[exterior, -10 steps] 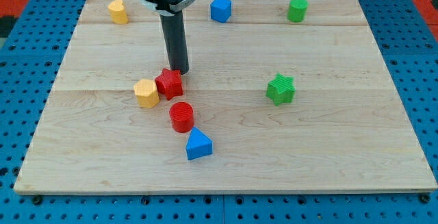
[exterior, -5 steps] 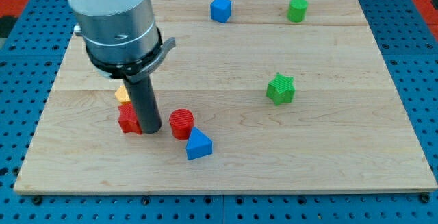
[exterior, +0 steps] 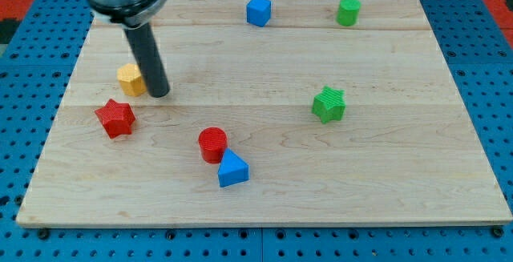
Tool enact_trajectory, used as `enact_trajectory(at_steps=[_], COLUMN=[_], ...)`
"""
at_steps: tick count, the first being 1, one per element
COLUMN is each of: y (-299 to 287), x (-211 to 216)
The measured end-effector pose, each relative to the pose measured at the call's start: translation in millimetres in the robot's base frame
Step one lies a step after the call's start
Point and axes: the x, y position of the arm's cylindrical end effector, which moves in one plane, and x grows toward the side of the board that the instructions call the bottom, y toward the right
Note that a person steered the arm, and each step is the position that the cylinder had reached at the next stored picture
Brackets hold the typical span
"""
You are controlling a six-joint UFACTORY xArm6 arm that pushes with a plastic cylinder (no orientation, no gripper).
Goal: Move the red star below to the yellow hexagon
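Observation:
The red star (exterior: 115, 118) lies on the wooden board (exterior: 264, 198) at the view's left. The yellow hexagon (exterior: 129, 78) sits just above it and slightly to the right, with a small gap between them. My tip (exterior: 159, 94) rests on the board right beside the yellow hexagon's right side, above and to the right of the red star. The rod hides part of the hexagon's right edge.
A red cylinder (exterior: 213, 144) and a blue triangular block (exterior: 232, 169) sit together at the lower middle. A green star (exterior: 329, 104) is at the right. A blue block (exterior: 258, 10) and a green cylinder (exterior: 349, 11) stand near the top edge.
The red star has slid left and down, from beside the hexagon to below it. The yellow hexagon has moved left and up. My tip has moved up, away from the star.

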Motion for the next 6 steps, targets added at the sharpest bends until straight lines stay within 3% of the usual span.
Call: enact_trajectory(at_steps=[5,6], y=[3.7,82.0], x=[0.1,9.3])
